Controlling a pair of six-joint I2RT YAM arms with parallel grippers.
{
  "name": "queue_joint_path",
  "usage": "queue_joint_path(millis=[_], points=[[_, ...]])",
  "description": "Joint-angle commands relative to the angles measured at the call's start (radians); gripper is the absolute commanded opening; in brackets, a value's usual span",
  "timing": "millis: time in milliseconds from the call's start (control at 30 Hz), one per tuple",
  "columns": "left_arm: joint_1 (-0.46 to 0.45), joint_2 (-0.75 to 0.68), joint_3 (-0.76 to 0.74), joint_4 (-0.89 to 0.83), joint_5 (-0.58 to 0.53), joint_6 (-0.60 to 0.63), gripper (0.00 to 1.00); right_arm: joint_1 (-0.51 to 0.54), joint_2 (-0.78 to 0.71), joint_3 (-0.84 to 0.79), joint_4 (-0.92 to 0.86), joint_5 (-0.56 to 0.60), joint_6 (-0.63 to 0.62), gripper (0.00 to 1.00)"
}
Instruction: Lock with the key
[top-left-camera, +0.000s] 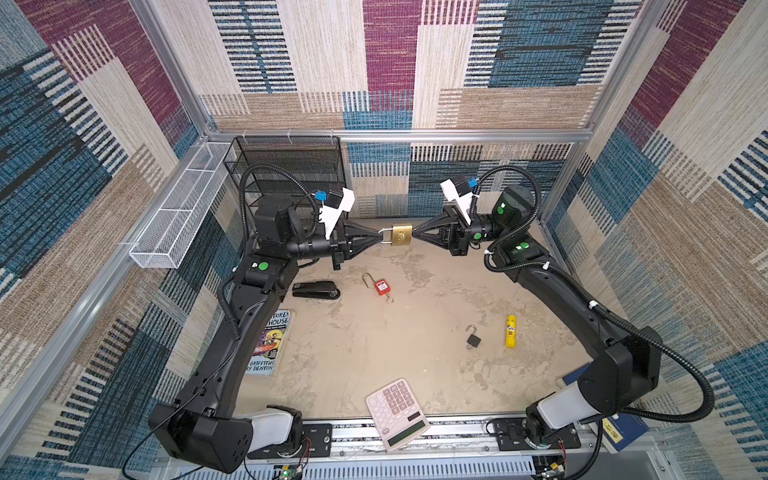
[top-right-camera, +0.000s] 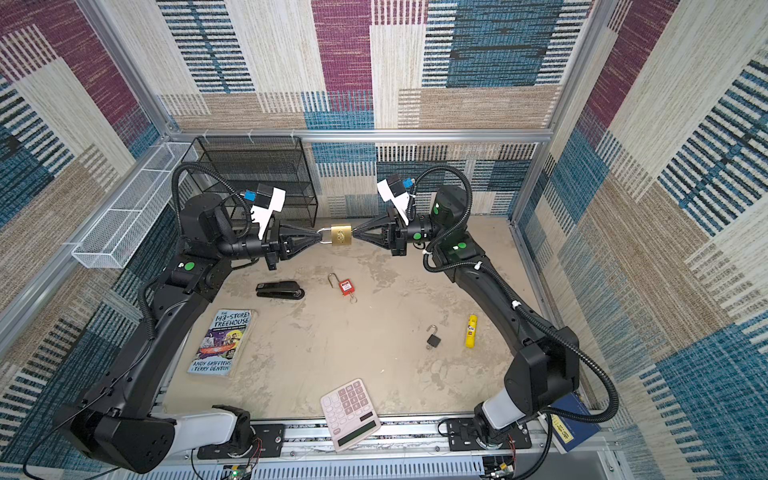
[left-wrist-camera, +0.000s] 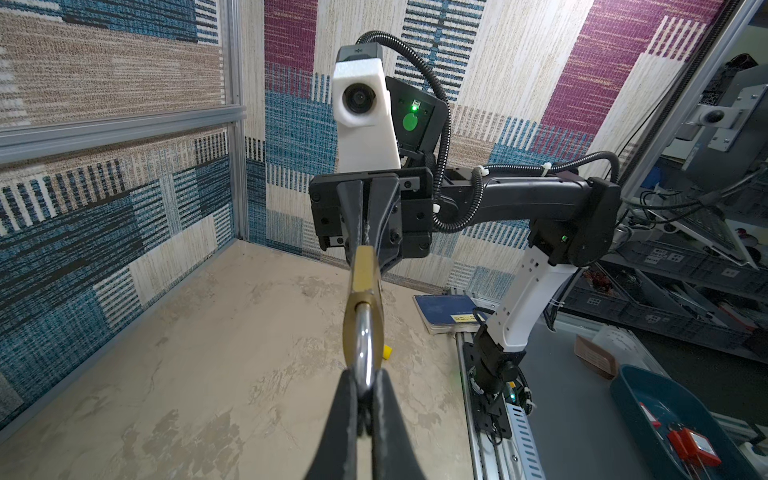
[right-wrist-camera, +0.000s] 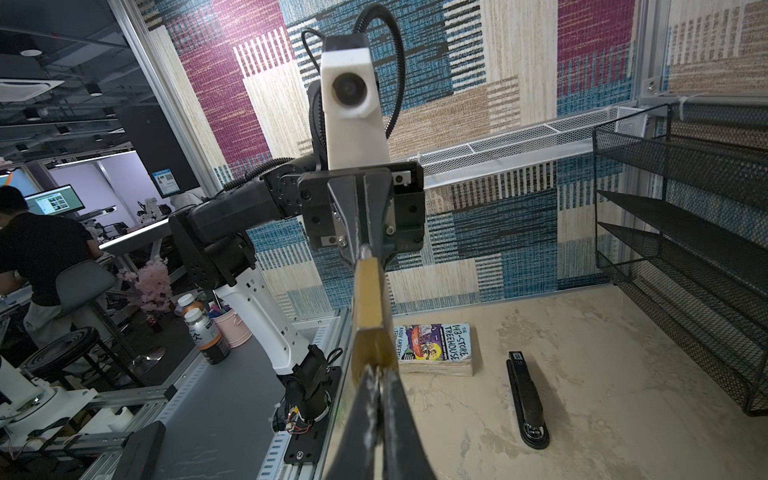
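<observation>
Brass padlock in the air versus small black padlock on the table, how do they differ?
The brass padlock is held aloft by its shackle in the left gripper; the small black padlock lies on the table, shackle swung open. The brass one looks larger than the black. Both have metal shackles.

Padlock (right-wrist-camera: 370, 311) base partly behind the right fingers (right-wrist-camera: 401, 419)

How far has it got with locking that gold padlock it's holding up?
Done: the brass padlock is off the table, the left gripper shut on its shackle. In hand: the right gripper is shut at the body's opposite end; whether it pinches a key is hidden. Left: the locking turn, as far as I can judge. The red padlock and black padlock lie on the table, shackles open.
</observation>
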Motion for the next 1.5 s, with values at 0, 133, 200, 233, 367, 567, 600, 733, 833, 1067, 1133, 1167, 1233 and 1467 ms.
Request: queue_joint_path(millis=[0,133,200,233,367,567,600,733,833,1067,1133,1167,1233,1467], points=[[0.009,0.001,0.009,0.023,0.029,0.036,0.00,0.002,-0.015,0.004,-0.031,-0.001,-0.037,0.00],[0.026,0.000,0.007,-0.007,0.047,0.047,0.00,-0.012,-0.034,0.002,-0.082,0.004,-0.103,0.00],[0.035,0.001,0.009,-0.032,0.054,0.059,0.00,-0.022,-0.042,-0.008,-0.084,0.024,-0.112,0.00],[0.038,0.001,0.009,-0.034,0.059,0.059,0.00,-0.026,-0.046,-0.013,-0.083,0.032,-0.119,0.00],[0.053,0.002,0.004,-0.034,0.071,0.059,0.00,-0.042,-0.054,-0.035,-0.069,0.040,-0.125,0.00],[0.071,0.023,0.010,-0.120,0.077,0.119,0.00,-0.107,-0.076,-0.084,-0.065,0.045,-0.121,0.00],[0.071,0.032,0.020,-0.175,0.070,0.156,0.00,-0.130,-0.086,-0.108,-0.048,0.042,-0.110,0.00],[0.065,0.094,0.097,-0.508,-0.029,0.409,0.00,-0.187,-0.131,-0.187,-0.031,0.148,-0.113,0.00],[0.035,0.183,0.190,-0.813,-0.189,0.607,0.00,-0.198,-0.169,-0.284,0.035,0.318,-0.087,0.00],[-0.080,0.347,0.240,-1.112,-0.503,0.788,0.00,-0.198,-0.197,-0.425,0.105,0.466,-0.006,0.00],[-0.105,0.384,0.246,-1.144,-0.565,0.806,0.00,-0.199,-0.202,-0.441,0.085,0.486,-0.006,0.00],[-0.115,0.411,0.257,-1.165,-0.606,0.809,0.00,-0.199,-0.208,-0.454,0.079,0.503,-0.009,0.00],[-0.135,0.470,0.289,-1.229,-0.648,0.825,0.00,-0.200,-0.219,-0.481,0.080,0.522,-0.012,0.00],[-0.192,0.610,0.330,-1.311,-0.778,0.858,0.00,-0.204,-0.226,-0.506,0.053,0.569,-0.035,0.00]])
